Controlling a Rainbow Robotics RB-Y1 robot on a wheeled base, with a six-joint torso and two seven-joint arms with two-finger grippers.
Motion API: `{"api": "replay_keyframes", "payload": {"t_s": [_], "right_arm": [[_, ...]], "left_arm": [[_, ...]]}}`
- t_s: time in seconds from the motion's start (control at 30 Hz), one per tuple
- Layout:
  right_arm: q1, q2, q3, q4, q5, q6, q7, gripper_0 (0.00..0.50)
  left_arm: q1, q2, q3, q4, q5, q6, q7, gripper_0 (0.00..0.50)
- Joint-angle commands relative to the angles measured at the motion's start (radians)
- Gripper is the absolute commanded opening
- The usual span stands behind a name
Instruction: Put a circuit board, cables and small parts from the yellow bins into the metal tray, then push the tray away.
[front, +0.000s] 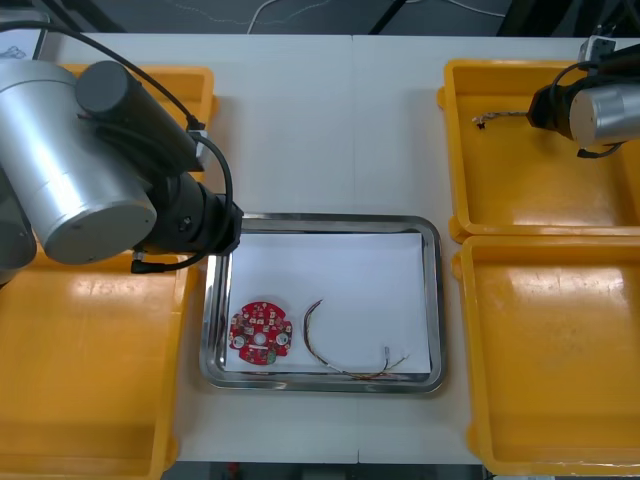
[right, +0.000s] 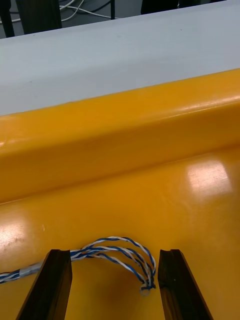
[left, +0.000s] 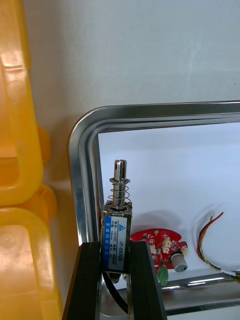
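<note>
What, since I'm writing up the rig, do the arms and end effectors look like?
Both arms, left arm and right arm, are thick silver-grey cylinders joined by black rounded housings, with black cables looping beside the wrists. The left end effector and right end effector each have two flat, squared, matte black fingers.

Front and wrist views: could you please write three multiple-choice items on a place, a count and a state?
1. The twisted blue and white cable lies: A on the table; B in a right-side yellow plastic bin; C in a left-side bin.
2. The shiny metal tray holds how many round red circuit boards? A none; B one; C two.
3. The left gripper is: A open; B shut on nothing; C shut on a small metal part.
B, the open right gripper straddles it there; B, one shows; C, it clamps the part.
</note>
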Motion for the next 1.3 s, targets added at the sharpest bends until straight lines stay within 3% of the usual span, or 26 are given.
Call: {"api": "replay_keyframes", "payload": {"t_s": [0.03, 0.27, 1.03, 1.1, 1.17, 1.2, 1.27, 1.3], "right_arm": [[-0.023, 0.008, 0.017, -0.006, 0.008, -0.018, 0.034, 0.5], [-0.015, 0.005, 0.017, -0.006, 0.008, -0.033, 0.044, 0.5], [0.024, 0.0, 0.017, -0.006, 0.004, -0.037, 0.045, 0.5], [0.024, 0.0, 0.017, -0.006, 0.006, -0.037, 0.045, 0.417], [0.023, 0.0, 0.017, -0.006, 0.004, -0.037, 0.045, 0.271], [0.024, 0.0, 0.016, -0.006, 0.006, -0.037, 0.045, 0.237], [0.024, 0.0, 0.017, -0.006, 0.006, -0.037, 0.047, 0.121], [0.024, 0.0, 0.017, -0.006, 0.006, -0.037, 0.047, 0.104]], "left_arm": [[-0.031, -0.008, -0.085, 0.056, -0.065, -0.071, -0.034, 0.0], [-0.062, -0.039, -0.167, 0.171, -0.113, -0.183, -0.03, 0.0], [-0.142, -0.088, -0.31, 0.257, -0.123, -0.189, 0.035, 0.0], [-0.142, -0.089, -0.318, 0.257, -0.129, -0.189, 0.036, 0.0], [-0.142, -0.089, -0.327, 0.263, -0.137, -0.192, 0.041, 0.0], [-0.142, -0.091, -0.327, 0.265, -0.139, -0.194, 0.041, 0.0], [-0.142, -0.096, -0.332, 0.275, -0.145, -0.197, 0.041, 0.0], [-0.142, -0.097, -0.332, 0.277, -0.148, -0.199, 0.041, 0.0]]}}
